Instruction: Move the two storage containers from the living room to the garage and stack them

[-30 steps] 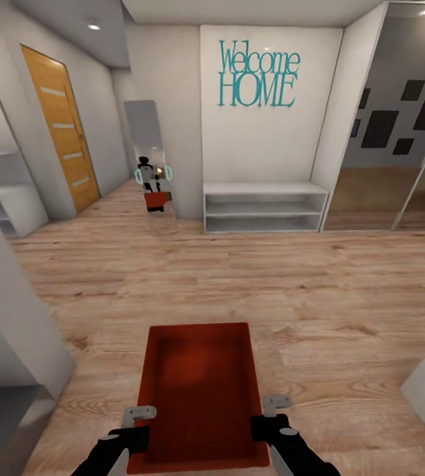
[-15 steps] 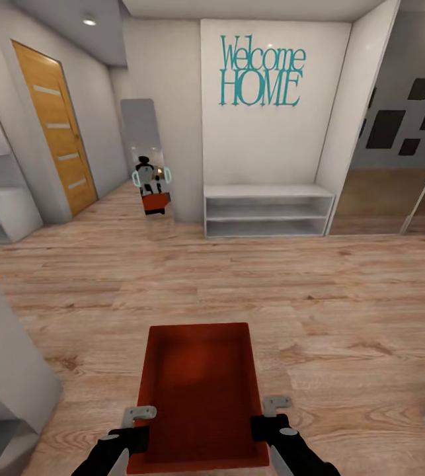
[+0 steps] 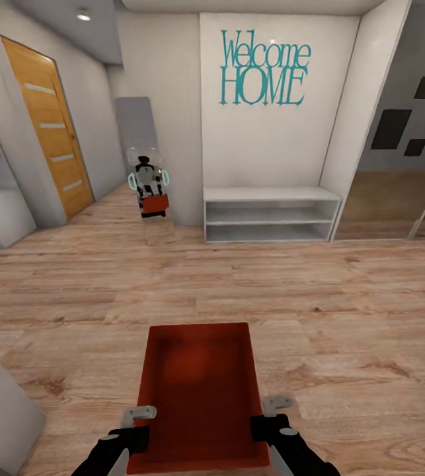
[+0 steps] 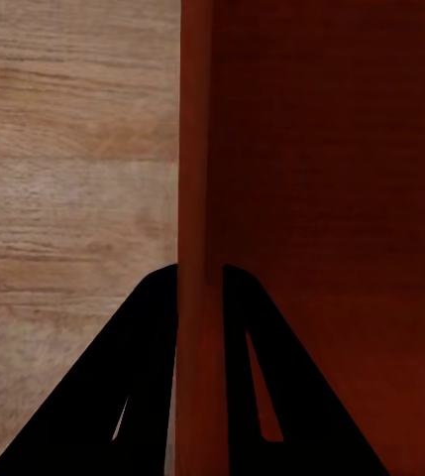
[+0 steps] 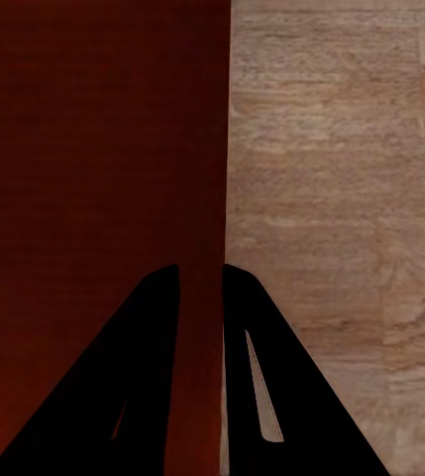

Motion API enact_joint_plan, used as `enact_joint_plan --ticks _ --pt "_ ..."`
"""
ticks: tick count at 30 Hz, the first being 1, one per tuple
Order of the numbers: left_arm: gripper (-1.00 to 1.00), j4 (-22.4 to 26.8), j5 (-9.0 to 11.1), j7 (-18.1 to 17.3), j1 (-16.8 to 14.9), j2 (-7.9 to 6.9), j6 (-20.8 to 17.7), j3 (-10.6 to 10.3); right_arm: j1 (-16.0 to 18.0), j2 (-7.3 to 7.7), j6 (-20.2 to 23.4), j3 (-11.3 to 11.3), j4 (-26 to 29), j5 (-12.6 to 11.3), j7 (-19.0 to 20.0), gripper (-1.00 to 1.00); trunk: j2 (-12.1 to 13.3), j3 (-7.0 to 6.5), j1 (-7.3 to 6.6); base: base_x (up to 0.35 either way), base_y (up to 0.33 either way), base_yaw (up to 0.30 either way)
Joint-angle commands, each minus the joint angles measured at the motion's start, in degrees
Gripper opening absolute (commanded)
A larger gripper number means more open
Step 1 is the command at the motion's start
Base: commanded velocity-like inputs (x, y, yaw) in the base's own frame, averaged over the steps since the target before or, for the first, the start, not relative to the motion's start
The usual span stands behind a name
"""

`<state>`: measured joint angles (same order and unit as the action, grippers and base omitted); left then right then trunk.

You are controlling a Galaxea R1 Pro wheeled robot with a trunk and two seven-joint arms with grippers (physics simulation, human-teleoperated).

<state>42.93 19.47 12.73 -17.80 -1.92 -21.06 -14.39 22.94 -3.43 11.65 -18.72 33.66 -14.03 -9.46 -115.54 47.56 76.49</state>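
The left gripper (image 3: pixel 139 423) is clamped over the left long wall of the storage container (image 3: pixel 199 390), 1 finger inside and 1 outside, and the left wrist view shows that wall (image 4: pixel 196 198) running straight up between the 2 dark fingers (image 4: pixel 143 377). The right gripper (image 3: pixel 275 413) pinches the opposite wall the same way, seen in the right wrist view as the rim (image 5: pixel 217 149) passing between its fingers (image 5: pixel 262 377). Gripping both side walls near the robot's end looks chosen to keep the open bin level and square in front of the trunk while the base drives.

The container hangs above the light wood plank floor (image 3: pixel 344 311), its hollow facing up and apparently empty, though the red interior is too uniform to be sure. Ahead stands a white wall with teal "Welcome HOME" lettering (image 3: pixel 264 67) above a low white shelf unit (image 3: pixel 270 213). A leaning mirror (image 3: pixel 147 172) reflects the robot with the red bin. An orange slatted door (image 3: pixel 48 129) is on the left and glossy panels (image 3: pixel 404 152) on the right. This is transit; the garage lies elsewhere.
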Motion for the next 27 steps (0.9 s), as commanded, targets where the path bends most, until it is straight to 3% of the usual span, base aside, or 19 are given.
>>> enact_joint_plan --ticks 1,12,27 --pt "-1.00 1.94 1.54 0.28 -0.04 -0.02 0.06 -0.64 0.00 0.01 0.22 -0.53 0.01 -1.16 -0.29 -1.00 -0.02 0.06 0.03 0.345 0.000 0.000" --pt "-1.00 1.97 1.54 0.28 -0.04 -0.03 0.06 -0.64 0.00 0.01 0.22 -0.53 0.01 -1.16 -0.30 -1.00 -0.02 0.06 0.03 0.345 0.031 0.000" --pt "-1.00 1.96 1.54 0.28 -0.04 -0.02 0.06 -0.64 0.00 0.01 0.22 -0.53 0.01 -1.14 -0.29 -1.00 -0.02 0.06 0.03 0.345 0.124 0.000"
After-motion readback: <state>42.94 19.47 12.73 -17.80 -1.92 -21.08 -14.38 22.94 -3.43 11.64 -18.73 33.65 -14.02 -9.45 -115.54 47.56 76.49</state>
